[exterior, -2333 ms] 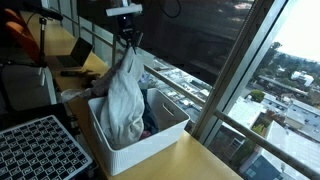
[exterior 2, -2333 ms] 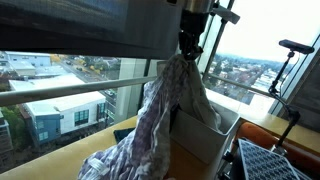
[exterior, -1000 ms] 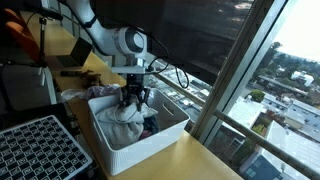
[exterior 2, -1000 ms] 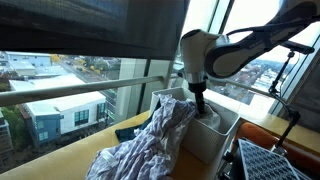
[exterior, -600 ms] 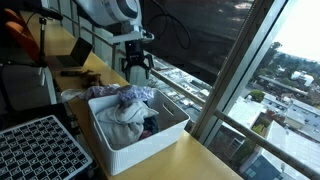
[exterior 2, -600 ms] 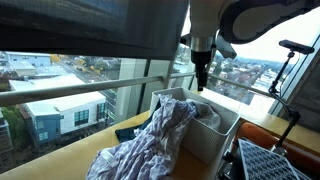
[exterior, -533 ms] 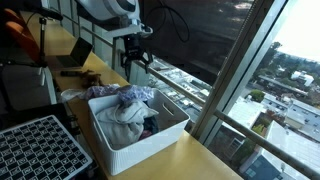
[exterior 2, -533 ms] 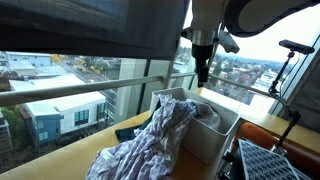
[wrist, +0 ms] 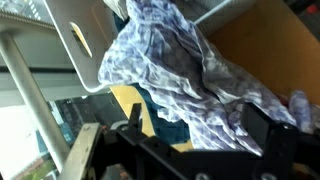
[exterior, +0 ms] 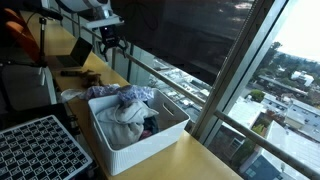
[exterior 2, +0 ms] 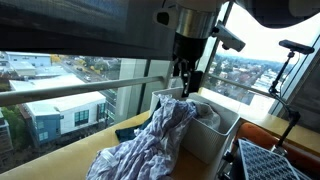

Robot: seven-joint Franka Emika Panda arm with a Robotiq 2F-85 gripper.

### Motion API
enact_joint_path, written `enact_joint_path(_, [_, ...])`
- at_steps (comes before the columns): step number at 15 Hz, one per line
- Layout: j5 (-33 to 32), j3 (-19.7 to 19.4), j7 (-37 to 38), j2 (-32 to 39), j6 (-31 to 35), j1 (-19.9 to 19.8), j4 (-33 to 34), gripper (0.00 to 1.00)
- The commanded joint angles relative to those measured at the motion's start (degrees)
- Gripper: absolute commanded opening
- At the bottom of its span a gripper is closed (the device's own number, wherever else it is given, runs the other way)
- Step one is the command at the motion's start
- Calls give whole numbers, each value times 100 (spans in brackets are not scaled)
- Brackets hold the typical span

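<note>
**Cloth draped over the bin, gripper high and empty**

The pale patterned cloth (exterior 2: 150, 140) lies half in and half out of the white bin (exterior 2: 210, 148). In an exterior view it spills over the bin's wall and bunches on the wooden table (exterior 2: 55, 168) beside it. In the wrist view it fills the middle of the picture, with a dark blue piece (wrist: 172, 128) showing just under its edge. Seen from the bin's other side in an exterior view, the cloth (exterior: 125, 112) lies draped over the bin's far wall.

Your gripper (exterior: 110, 47) hangs well above the bin, clear of the cloth and touching nothing. Its fingers (wrist: 265, 140) stand spread wide and grasp nothing (the wrist view shows them as dark shapes along the bottom edge, with only the cloth far below them).

A black-and-white checkered board (exterior: 35, 150) lies near the bin. Behind the bin a window railing (exterior 2: 80, 92) runs along the glass, with city buildings beyond it.
</note>
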Motion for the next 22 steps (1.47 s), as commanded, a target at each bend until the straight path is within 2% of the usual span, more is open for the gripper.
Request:
enact_joint_path(1, [-53,169,-858,760,206,113,714,100])
enact_joint_path(5, [103,182,-2096,1660,211,109,1461,100])
enact_joint_path(10, [158,39,-2998,2680,-21,56,2129,100])
enact_joint_path(17, [71,-310,-3514,3680,-241,7,2645,100])
enact_joint_path(21, [131,-333,-3566,3908,-136,-33,2529,100])
enact_joint_path(22, [156,-315,-3543,3939,-100,-42,2456,96])
